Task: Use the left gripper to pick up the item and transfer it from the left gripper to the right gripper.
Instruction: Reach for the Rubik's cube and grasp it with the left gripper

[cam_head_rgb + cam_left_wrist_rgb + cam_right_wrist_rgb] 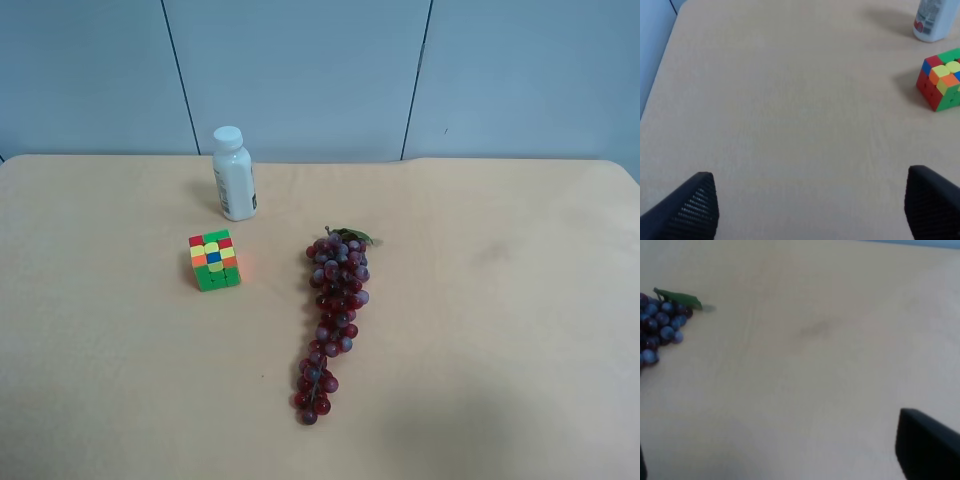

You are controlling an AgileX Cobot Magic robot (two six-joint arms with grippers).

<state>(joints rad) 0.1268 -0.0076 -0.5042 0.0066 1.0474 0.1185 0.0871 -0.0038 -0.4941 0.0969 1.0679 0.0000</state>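
Observation:
The puzzle cube (214,260) sits on the tan table (480,300), left of centre, green face toward the camera and mixed colours on top. It also shows in the left wrist view (940,80), far from the fingers. My left gripper (807,180) is open and empty, its two black fingertips (700,200) wide apart above bare table. My right gripper (772,445) is open and empty; one black finger (925,445) shows clearly and the other is only a sliver at the frame edge. Neither arm shows in the exterior high view.
A white bottle (233,174) stands upright behind the cube; its base shows in the left wrist view (935,20). A purple grape bunch (332,315) lies lengthwise at the table's middle; its stem end shows in the right wrist view (662,317). Blue wall panels stand behind the table.

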